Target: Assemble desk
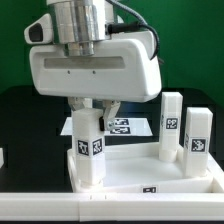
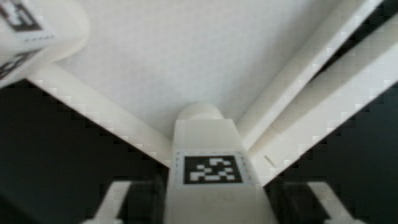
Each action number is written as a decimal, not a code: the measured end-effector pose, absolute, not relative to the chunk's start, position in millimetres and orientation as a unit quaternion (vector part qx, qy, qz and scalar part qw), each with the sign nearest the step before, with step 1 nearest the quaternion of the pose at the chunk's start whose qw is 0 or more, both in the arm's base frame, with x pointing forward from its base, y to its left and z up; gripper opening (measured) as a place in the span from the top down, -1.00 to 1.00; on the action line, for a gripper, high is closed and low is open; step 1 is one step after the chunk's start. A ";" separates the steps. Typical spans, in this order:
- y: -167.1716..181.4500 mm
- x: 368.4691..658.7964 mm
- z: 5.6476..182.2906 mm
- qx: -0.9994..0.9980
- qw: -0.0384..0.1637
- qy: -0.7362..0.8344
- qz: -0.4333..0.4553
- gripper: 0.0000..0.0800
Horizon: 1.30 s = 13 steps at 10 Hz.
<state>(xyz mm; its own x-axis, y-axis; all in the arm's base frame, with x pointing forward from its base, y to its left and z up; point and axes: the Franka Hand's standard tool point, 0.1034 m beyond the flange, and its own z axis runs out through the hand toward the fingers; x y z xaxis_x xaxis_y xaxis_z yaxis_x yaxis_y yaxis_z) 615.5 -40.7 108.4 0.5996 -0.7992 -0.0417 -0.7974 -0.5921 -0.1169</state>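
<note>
A plain green wall [image 1: 190, 40] fills the backdrop from nine o'clock round to three o'clock in the exterior view, evenly lit, with no window or other furniture showing. Below it, a black tabletop [image 1: 25, 115] spreads across the middle. A white ledge [image 1: 40, 205] runs along the six o'clock edge. Soft, diffuse light casts only faint shadows.

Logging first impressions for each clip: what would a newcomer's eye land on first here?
The big white gripper fills the upper middle of the exterior view, its fingers straddling an upright tagged desk leg at the front corner of the desk panel on that view's left. Two more upright tagged legs stand on that view's right. In the wrist view the same leg sits between the fingertips.
</note>
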 end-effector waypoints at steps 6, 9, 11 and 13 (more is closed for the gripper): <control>-35.0 622.2 108.1 -0.744 0.084 0.663 0.025 0.17; -35.3 620.5 107.3 -0.887 0.070 0.457 0.004 -0.53; -35.2 620.1 106.7 -0.900 0.070 0.431 0.002 -0.62; -38.3 620.3 106.9 -0.939 0.066 0.337 -0.007 -0.62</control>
